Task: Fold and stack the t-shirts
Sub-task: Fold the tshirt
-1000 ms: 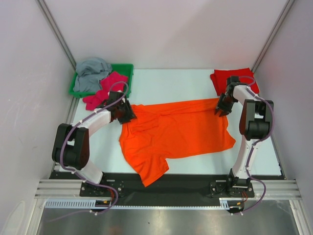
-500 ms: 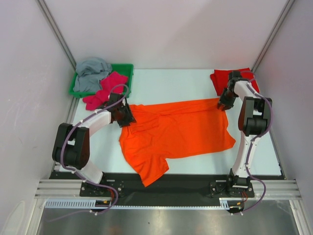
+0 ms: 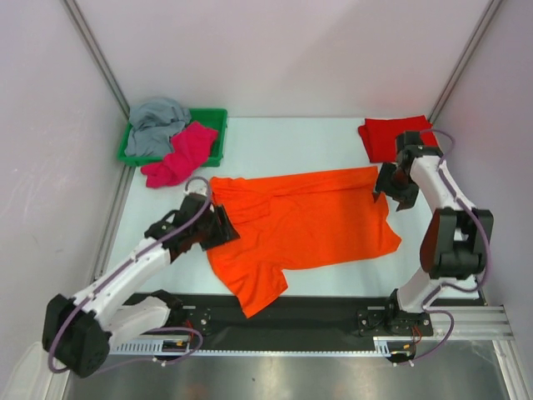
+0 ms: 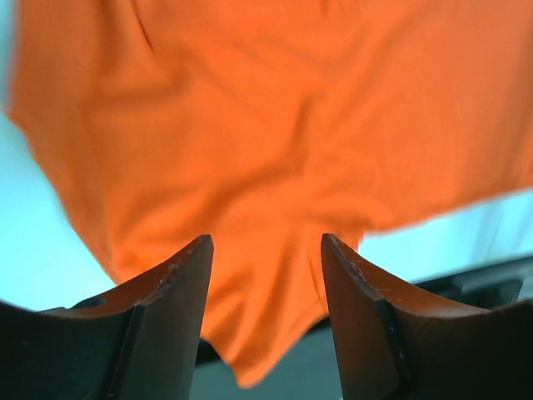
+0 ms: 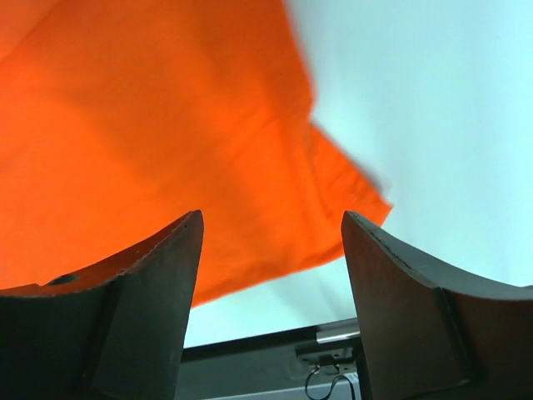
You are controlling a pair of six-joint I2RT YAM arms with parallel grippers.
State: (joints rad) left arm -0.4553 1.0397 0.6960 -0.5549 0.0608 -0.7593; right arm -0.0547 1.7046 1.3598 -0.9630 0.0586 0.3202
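The bright orange cloth t-shirt [image 3: 304, 225] lies spread out at the centre of the pale table [image 3: 275, 146]. The left gripper [image 3: 218, 227] is at its left edge and the right gripper [image 3: 390, 185] at its far right corner. Both have jaws apart and hold nothing. A folded red t-shirt [image 3: 385, 137] lies far right.

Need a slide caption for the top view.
Orange shirt spread on the table, open jaws at either side; red shirt far right; grey shirt and pink shirt at the green tray.
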